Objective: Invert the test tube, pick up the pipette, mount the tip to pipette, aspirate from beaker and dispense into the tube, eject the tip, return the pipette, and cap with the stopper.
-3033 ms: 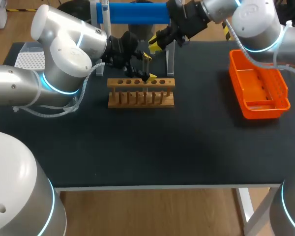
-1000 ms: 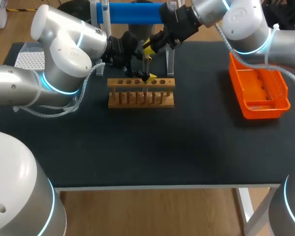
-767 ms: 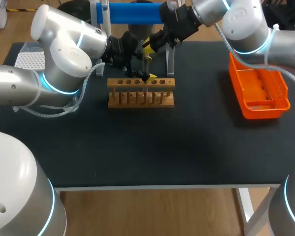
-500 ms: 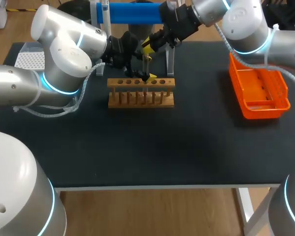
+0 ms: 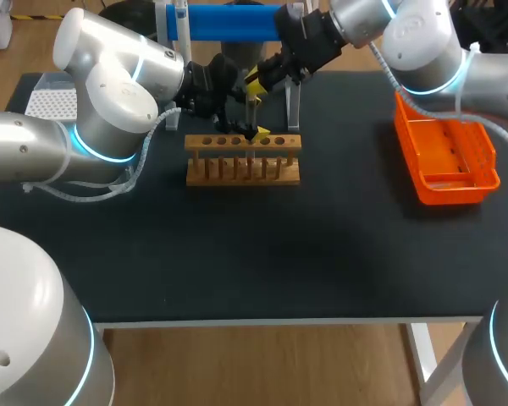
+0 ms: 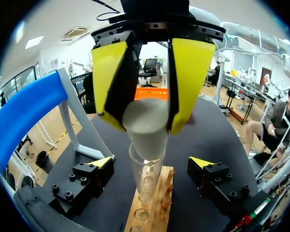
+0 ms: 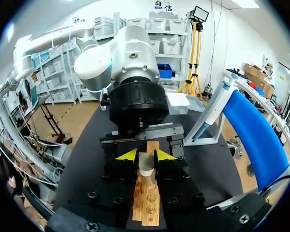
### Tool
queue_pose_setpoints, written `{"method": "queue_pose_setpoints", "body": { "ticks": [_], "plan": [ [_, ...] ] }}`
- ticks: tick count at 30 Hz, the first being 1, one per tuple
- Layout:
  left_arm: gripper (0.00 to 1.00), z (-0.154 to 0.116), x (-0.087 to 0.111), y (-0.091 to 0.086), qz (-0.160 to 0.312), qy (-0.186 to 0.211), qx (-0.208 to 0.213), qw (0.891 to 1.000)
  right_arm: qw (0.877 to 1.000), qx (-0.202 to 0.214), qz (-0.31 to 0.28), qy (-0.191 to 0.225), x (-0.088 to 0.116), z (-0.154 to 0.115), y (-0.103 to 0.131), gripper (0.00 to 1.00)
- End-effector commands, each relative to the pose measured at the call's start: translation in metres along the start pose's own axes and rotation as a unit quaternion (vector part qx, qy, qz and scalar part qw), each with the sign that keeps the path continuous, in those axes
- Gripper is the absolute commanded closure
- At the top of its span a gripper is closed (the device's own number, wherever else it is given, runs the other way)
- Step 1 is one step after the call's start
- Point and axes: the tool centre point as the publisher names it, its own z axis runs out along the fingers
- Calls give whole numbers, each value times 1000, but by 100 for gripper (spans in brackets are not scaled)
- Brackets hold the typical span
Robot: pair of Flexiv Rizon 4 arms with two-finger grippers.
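A clear test tube (image 5: pixel 251 110) stands upright in the wooden rack (image 5: pixel 242 161) at the back of the table. My right gripper (image 5: pixel 254 82) is directly above it, shut on a whitish stopper (image 6: pixel 144 133) that rests in the tube's mouth (image 6: pixel 146 181). In the right wrist view the stopper (image 7: pixel 146 166) sits between the yellow tips of that gripper (image 7: pixel 146 155). My left gripper (image 6: pixel 151 163) is open, with one finger on each side of the tube and neither touching it. In the head view the left gripper (image 5: pixel 247 131) sits above the rack.
A blue pipette stand (image 5: pixel 229 21) spans the back edge behind both grippers. An orange basket (image 5: pixel 444 152) lies at the right, and a white tip box (image 5: pixel 51 101) at the far left behind my left arm. The black table (image 5: pixel 262 254) stretches in front of the rack.
Over three seconds my right gripper carried the stopper slightly leftward and down to the tube. During the last second nothing has moved. The left arm has stayed in place.
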Motion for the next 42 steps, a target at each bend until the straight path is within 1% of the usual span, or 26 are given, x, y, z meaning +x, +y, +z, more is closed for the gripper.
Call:
{"method": "queue_pose_setpoints", "body": {
  "ticks": [1, 19, 42],
  "plan": [
    [0, -1, -1, 0, 0, 2, -1, 1000, 1000, 2, 0, 1, -1, 2, -2, 100],
    [0, -1, -1, 0, 0, 2, -1, 1000, 1000, -4, 1, -2, -1, 2, 0, 100],
    [0, -1, -1, 0, 0, 2, -1, 1000, 1000, 16, 4, 2, 2, 11, -15, 100]
  ]
}}
